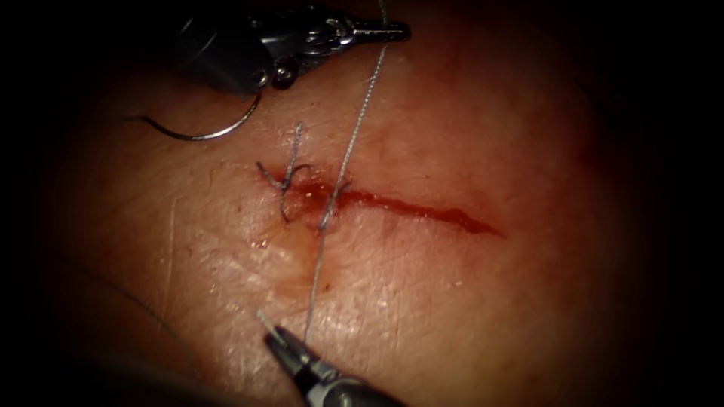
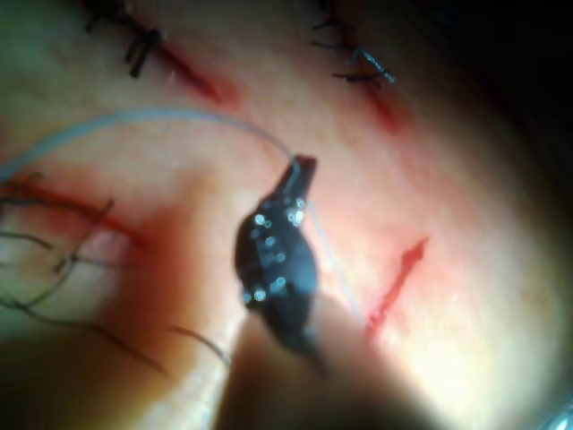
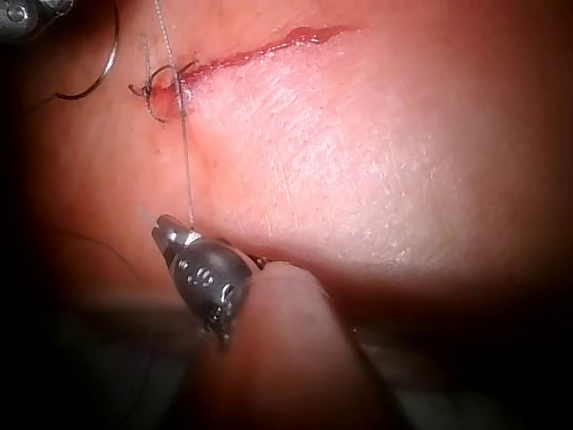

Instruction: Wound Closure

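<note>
Left claw (image 1: 381, 32) closed at top; right claw (image 1: 273, 332) closed, angled up-left.

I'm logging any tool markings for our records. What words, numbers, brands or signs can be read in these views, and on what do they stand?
None: no text can be read.
Left tool: shut on the thread; bare metal, no marking legible.
Right tool: holds the thread's lower end; nothing printed.
Needle: lies on the tissue, left of the cut; unmarked.
</note>
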{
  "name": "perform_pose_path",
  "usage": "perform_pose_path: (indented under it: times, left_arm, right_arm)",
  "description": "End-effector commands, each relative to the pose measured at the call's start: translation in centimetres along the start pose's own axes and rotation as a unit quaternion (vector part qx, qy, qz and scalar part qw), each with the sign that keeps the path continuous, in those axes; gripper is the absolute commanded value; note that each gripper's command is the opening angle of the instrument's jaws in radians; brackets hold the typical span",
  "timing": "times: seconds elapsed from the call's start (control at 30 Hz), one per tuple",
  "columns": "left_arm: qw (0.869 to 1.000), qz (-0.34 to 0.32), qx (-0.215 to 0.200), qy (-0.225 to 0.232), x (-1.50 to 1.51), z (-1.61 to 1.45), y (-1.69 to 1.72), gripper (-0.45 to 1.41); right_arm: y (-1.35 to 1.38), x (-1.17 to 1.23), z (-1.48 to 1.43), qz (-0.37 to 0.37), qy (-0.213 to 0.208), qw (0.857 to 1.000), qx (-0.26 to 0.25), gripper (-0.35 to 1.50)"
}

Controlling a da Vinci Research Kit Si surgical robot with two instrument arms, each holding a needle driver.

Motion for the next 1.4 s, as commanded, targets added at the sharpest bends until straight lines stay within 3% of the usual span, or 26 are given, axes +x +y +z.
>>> perform_pose_path:
  times: [0.03,0.2,0.37,0.63,0.8,1.4]
  left_arm:
    - [1.000,0.002,0.002,0.000,-0.06,0.04,-0.07,-0.45]
    - [1.000,0.022,0.017,-0.004,-0.05,0.05,-0.27,-0.45]
    - [0.998,0.041,0.035,-0.020,-0.14,0.01,-0.50,-0.45]
    - [0.995,0.069,0.056,-0.043,-0.51,0.17,-0.91,-0.45]
    - [0.993,0.084,0.063,-0.053,-0.67,0.17,-1.15,-0.45]
    - [0.992,0.087,0.067,-0.062,-0.72,0.16,-1.18,-0.45]
  right_arm:
    - [-0.05,-0.03,0.06,0.000,0.001,1.000,0.003,-0.35]
    - [-0.07,-0.06,0.06,-0.001,-0.002,1.000,0.004,-0.35]
    - [-0.18,-0.11,0.07,-0.008,-0.015,0.999,0.046,-0.35]
    - [-0.25,-0.16,0.04,-0.020,-0.025,0.998,0.057,-0.35]
    - [-0.43,-0.23,0.03,-0.020,-0.034,0.997,0.072,-0.35]
    - [-0.80,-0.37,-0.02,-0.018,-0.052,0.994,0.099,-0.35]
